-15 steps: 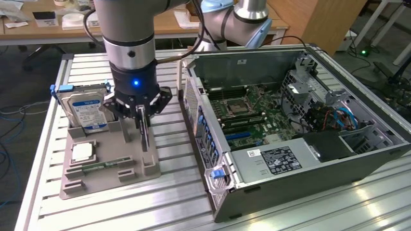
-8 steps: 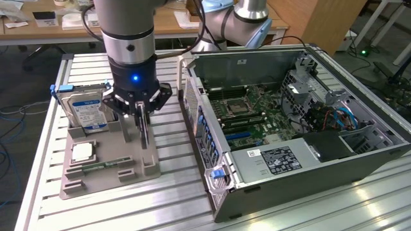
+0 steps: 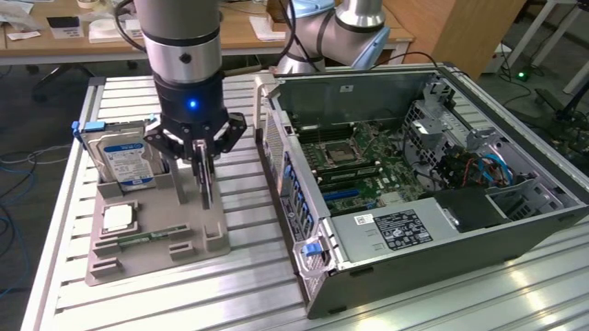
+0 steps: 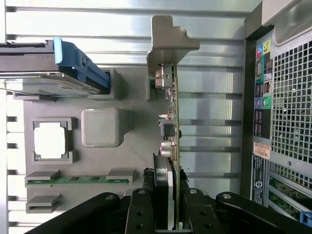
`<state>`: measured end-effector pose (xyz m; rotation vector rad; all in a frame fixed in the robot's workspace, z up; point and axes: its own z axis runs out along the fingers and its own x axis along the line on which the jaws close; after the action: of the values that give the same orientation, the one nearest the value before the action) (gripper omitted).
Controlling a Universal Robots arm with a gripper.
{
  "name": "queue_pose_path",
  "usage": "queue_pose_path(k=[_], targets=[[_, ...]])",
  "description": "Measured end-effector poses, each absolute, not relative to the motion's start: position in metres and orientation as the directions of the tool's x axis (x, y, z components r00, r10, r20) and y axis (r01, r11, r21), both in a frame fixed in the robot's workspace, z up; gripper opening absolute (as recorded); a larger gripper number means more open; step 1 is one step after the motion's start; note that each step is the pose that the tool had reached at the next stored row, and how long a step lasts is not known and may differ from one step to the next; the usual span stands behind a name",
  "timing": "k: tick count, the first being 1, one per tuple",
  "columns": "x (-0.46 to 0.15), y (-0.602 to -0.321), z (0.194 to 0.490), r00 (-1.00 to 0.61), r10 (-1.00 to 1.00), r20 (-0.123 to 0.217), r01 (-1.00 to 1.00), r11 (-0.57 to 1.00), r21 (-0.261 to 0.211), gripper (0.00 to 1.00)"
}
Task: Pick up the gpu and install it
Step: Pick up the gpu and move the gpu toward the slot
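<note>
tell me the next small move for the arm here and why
Probably a short, straight lift. The pincer looks closed on the gpu, which stands on edge and seems to sit low against the grey holder tray. Raising the card clear first should keep it from snagging the tray before any travel toward the open computer case at the exterior view's right.

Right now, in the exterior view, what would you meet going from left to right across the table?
hard drive → gripper, closed on the gpu → open computer case
</note>
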<state>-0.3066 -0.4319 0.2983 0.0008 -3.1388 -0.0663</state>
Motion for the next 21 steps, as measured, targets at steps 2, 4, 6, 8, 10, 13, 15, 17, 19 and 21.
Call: queue_pose_path(k=[2, 4, 6, 8, 10, 13, 15, 17, 19, 21], targets=[[-0.307, -0.432, 0.301, -1.000, -0.001, 0.002, 0.000, 0.999, 0.042, 0.28], [-0.307, -0.432, 0.304, -1.000, -0.001, 0.002, 0.000, 0.999, 0.042, 0.28], [-0.307, -0.432, 0.308, -1.000, -0.001, 0.002, 0.000, 0.999, 0.042, 0.28], [-0.307, -0.432, 0.311, -1.000, -0.001, 0.002, -0.001, 0.999, 0.042, 0.28], [-0.307, -0.432, 0.313, -1.000, -0.001, 0.002, 0.000, 0.999, 0.042, 0.28], [-0.307, -0.432, 0.319, -1.000, -0.001, 0.002, 0.000, 0.999, 0.042, 0.28], [-0.307, -0.432, 0.323, -1.000, -0.001, 0.002, 0.000, 0.999, 0.042, 0.28], [-0.307, -0.432, 0.327, -1.000, -0.001, 0.002, 0.000, 0.999, 0.042, 0.28], [-0.307, -0.432, 0.330, -1.000, -0.001, 0.002, -0.001, 0.999, 0.042, 0.28], [-0.307, -0.432, 0.331, -1.000, -0.001, 0.002, -0.001, 0.999, 0.040, 0.28]])
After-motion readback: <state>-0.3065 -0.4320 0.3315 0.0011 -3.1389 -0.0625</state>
